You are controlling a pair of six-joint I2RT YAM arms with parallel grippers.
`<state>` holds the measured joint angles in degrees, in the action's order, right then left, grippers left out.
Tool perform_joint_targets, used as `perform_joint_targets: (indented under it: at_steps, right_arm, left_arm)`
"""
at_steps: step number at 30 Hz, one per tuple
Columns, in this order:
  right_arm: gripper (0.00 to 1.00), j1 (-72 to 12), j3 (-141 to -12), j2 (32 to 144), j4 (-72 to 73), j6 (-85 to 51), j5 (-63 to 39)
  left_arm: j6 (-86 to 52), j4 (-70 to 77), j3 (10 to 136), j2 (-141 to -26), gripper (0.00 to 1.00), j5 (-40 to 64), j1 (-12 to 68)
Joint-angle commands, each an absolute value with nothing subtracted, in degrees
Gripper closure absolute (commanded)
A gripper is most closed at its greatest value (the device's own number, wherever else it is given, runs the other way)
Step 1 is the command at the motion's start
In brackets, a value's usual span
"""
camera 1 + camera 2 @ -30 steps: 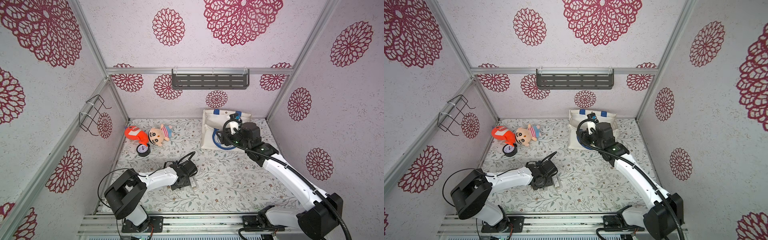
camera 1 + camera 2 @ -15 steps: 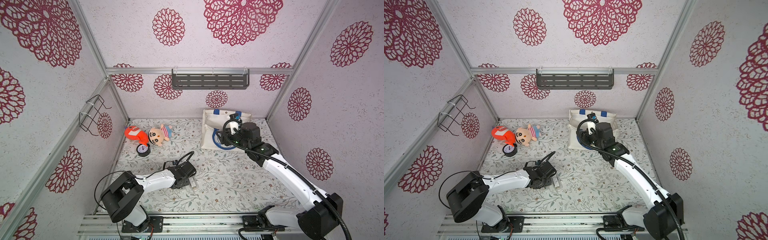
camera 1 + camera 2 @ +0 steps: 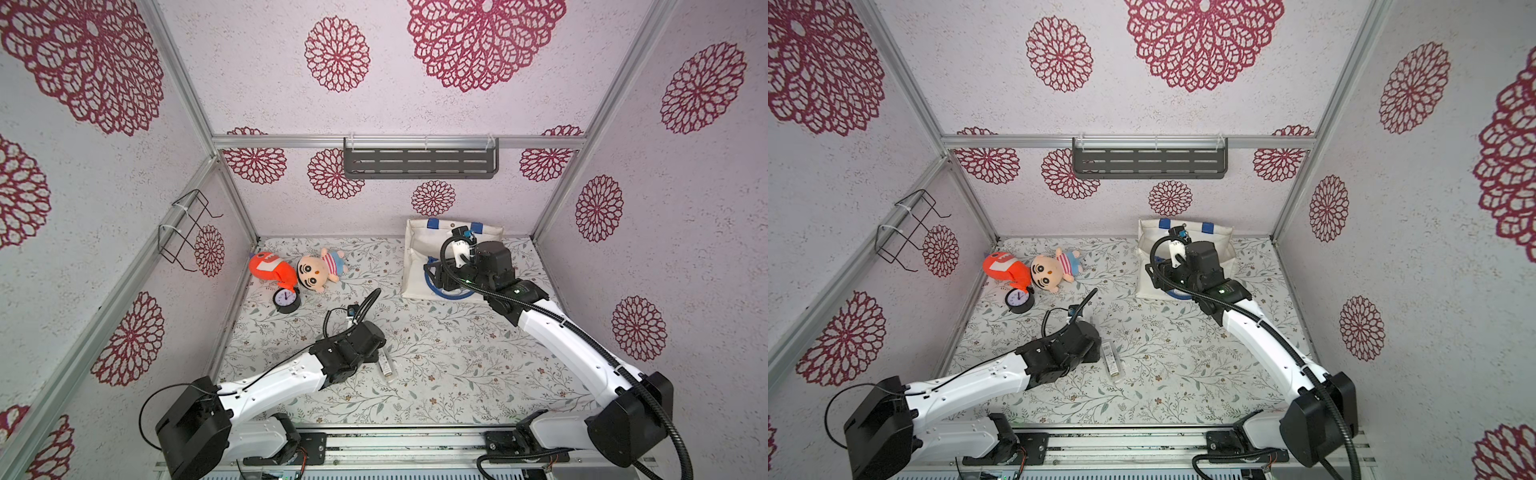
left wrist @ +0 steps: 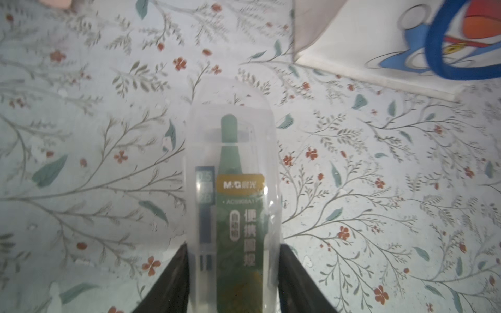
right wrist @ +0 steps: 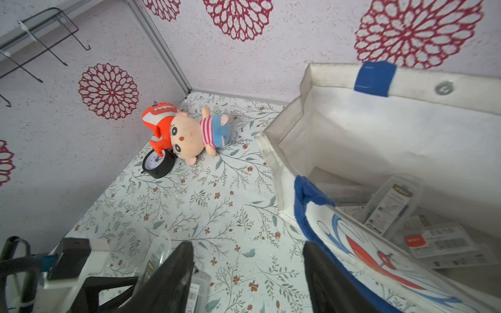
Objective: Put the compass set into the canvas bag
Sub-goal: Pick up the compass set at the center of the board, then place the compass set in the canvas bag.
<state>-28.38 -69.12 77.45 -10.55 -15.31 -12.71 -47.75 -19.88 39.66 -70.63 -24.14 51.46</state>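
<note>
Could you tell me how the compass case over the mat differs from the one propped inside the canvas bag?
The clear plastic compass case over the floral mat is held up in the air; the clear case in the cream canvas bag leans tilted. The left gripper is shut on the raised case; nothing holds the bagged one. The first shows a green card, the second a white one. Both are slim clear cases.

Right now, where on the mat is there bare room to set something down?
Bare mat lies between the compass set, the canvas bag and the right arm; another strip separates the doll from the bag. Crowded: the far corner with doll, orange plush and clock.
</note>
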Motion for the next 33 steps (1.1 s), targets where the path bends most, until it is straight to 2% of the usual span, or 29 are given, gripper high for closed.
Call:
perform_joint_targets:
  at_steps: [1,8,22,28,33]
  right_arm:
    - [0.33,-29.07,-70.08,78.47,-10.09,-20.26,-18.93]
    - [0.33,-32.61,-68.52,81.91,-6.32,-24.61,-24.32]
    - [0.34,-37.08,-68.86,87.57,-1.86,-27.19,-31.14]
    - [0.42,-37.79,-68.91,89.25,-0.57,-28.01,-33.64]
    - [0.57,-38.12,-68.46,90.17,0.74,-28.81,-35.44]
  left_arm:
    - [-37.22,-10.21,38.14,-67.81,0.58,-27.33,52.98]
    - [-28.48,0.13,35.73,-65.08,0.58,-25.39,53.26]
    - [-21.73,9.65,35.66,-65.12,0.59,-25.22,53.10]
    - [-21.28,8.88,37.26,-66.53,0.59,-24.96,52.73]
    - [-21.29,8.82,37.44,-66.71,0.59,-24.62,52.56]
